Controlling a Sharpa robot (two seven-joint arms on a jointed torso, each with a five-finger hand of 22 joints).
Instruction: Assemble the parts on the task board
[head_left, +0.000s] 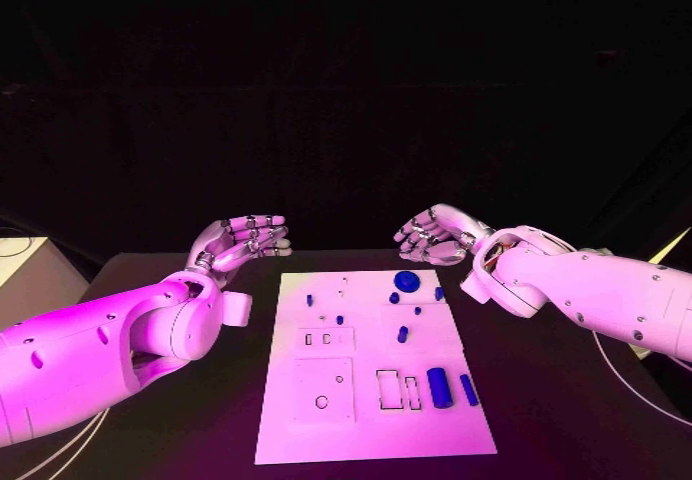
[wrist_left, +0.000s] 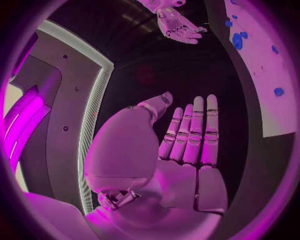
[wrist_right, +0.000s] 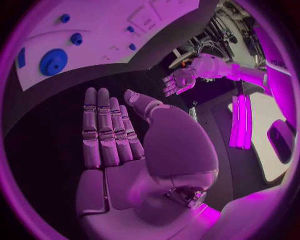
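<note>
The white task board (head_left: 361, 420) lies in the middle of the black table. A round blue part (head_left: 407, 281) lies near its far edge, with small blue parts (head_left: 395, 298) around it. Two longer blue parts (head_left: 440, 387) lie near the board's right edge. My left hand (head_left: 241, 242) hovers beyond the board's far left corner, fingers straight and apart, holding nothing. My right hand (head_left: 437, 234) hovers beyond the far right corner, also holding nothing. The left wrist view shows my flat left hand (wrist_left: 187, 145), the board (wrist_left: 262, 65) and the other hand (wrist_left: 178, 26). The right wrist view shows my flat right hand (wrist_right: 109, 135) and the round blue part (wrist_right: 54, 61).
The board carries outlined rectangular recesses (head_left: 389, 390) near its front right and square plates (head_left: 323, 388) at its front left. Bare black table (head_left: 577, 420) surrounds the board on both sides. A pale object (head_left: 22, 255) stands off the table's left edge.
</note>
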